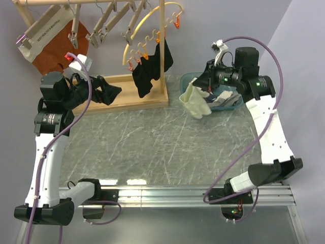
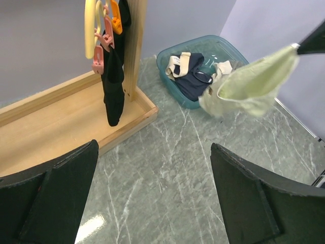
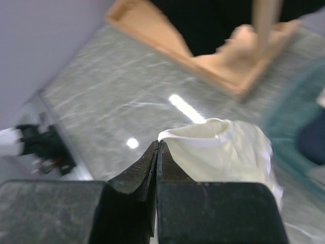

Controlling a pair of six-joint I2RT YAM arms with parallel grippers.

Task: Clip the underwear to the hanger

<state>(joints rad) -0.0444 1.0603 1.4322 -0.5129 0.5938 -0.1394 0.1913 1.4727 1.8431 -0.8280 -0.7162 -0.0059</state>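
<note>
The pale cream-yellow underwear [image 1: 197, 103] hangs from my right gripper [image 1: 199, 84], which is shut on its edge just left of the teal basin. In the right wrist view the jaws [image 3: 158, 146] pinch the fabric's rim, and the underwear [image 3: 223, 152] droops to the right. In the left wrist view the underwear [image 2: 249, 86] hangs in the air by one corner. Several flat light-wood hangers [image 1: 110, 19] with metal clips hang from the rod at the back left. My left gripper [image 1: 112, 93] is open and empty, in front of the wooden rack base; its fingers [image 2: 51, 198] are spread wide over the marble.
A teal basin [image 1: 226, 99] with more garments sits at the back right. The wooden rack base [image 1: 134, 94] and its post stand at the back centre. A yellow hoop [image 1: 147, 23] with orange pegs carries a black garment [image 1: 150, 71]. Rust-orange briefs [image 1: 56, 51] hang at the far left.
</note>
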